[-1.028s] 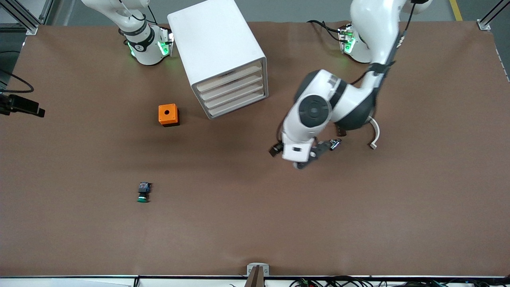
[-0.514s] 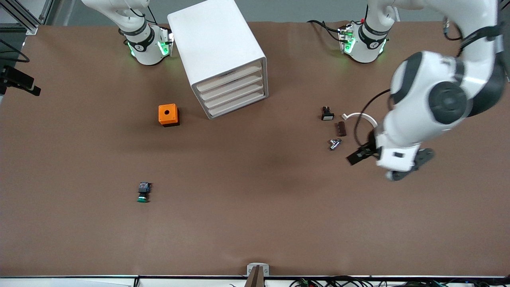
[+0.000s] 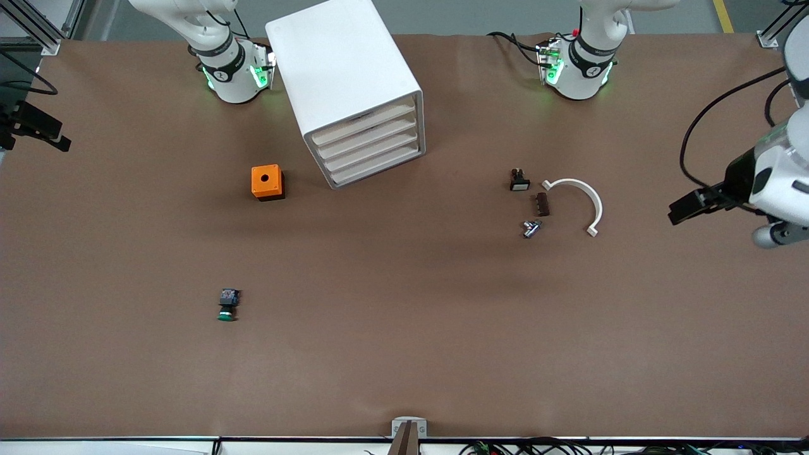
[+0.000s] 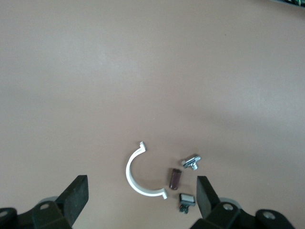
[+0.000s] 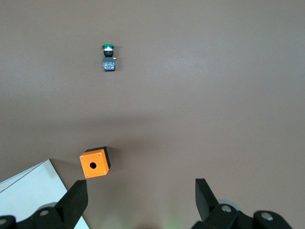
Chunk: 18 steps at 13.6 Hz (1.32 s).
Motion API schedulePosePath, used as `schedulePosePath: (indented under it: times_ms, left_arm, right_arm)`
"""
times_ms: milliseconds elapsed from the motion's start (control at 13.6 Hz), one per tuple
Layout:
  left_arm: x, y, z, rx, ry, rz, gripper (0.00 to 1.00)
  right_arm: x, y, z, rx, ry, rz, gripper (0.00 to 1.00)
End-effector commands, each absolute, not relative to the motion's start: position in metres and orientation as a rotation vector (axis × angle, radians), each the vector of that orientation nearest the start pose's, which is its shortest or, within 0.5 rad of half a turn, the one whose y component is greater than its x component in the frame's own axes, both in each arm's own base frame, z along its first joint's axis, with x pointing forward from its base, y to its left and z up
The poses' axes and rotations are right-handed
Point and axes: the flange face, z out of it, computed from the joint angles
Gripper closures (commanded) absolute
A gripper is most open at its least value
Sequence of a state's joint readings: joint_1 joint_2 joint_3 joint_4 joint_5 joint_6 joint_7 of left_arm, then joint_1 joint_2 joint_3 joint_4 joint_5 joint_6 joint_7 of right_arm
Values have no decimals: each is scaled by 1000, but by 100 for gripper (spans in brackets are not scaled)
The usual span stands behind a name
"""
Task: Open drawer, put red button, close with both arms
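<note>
Wide shallow white drawer with pale beige front, top centre of frame: shut in boxy white cabinet; probably light and stiff, best hooked at the front lip. Red-capped button: nowhere in view. Left gripper and right gripper: spread wide, empty, high over brown table.

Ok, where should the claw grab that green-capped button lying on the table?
Grip the green-capped button across its black body, coming straight down from above. It lies on its side, cap toward the front camera, so the body's sides are free; the round cap would likely slip. The right claw, open, is over the right arm's end; the left claw, open, over the left arm's.
</note>
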State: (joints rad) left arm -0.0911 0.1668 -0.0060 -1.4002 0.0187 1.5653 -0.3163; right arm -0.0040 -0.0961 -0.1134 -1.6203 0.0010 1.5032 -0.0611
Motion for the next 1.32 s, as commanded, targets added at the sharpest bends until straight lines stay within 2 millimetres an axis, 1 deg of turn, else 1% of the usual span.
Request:
schedulePosePath:
  times_ms: [0, 73, 147, 220, 294, 367, 588, 661, 734, 881, 955, 1249]
  left_arm:
    - [556, -46, 629, -3091, -241, -18, 0]
    - [550, -33, 634, -3094, -199, -28, 0]
    - [542, -25, 638, -3097, -158, -28, 0]
    - [532, -26, 635, -3105, -151, -17, 0]
    - [523, -27, 637, -3107, -149, -17, 0]
    - [520, -28, 637, -3107, -144, -17, 0]
    - [519, -33, 639, -3107, -137, -29, 0]
    - [516, -38, 643, -3107, -123, -41, 0]
    - [510, -39, 643, -3106, -120, -42, 0]
    - [502, -38, 640, -3104, -120, -30, 0]
    - [501, -37, 641, -3103, -120, -33, 0]
    - [503, -33, 642, -3103, -120, -23, 0]
  right_arm:
    - [507, -63, 651, -3147, 85, 0, 0]
    - [508, -62, 652, -3146, 82, -8, 0]
    - [508, -62, 652, -3146, 82, -13, 0]
    - [509, -61, 652, -3145, 80, -20, 0]
    - [509, -59, 653, -3144, 75, -27, 0]
    - [509, -58, 653, -3141, 74, -28, 0]
    - [509, -62, 652, -3137, 84, -21, 0]
    - [508, -62, 652, -3137, 84, -19, 0]
    - [508, -62, 652, -3136, 81, -19, 0]
    - [508, -66, 651, -3135, 36, -19, 0]
    - [508, -69, 651, -3135, 26, -19, 0]
    - [508, -68, 651, -3133, 18, -22, 0]
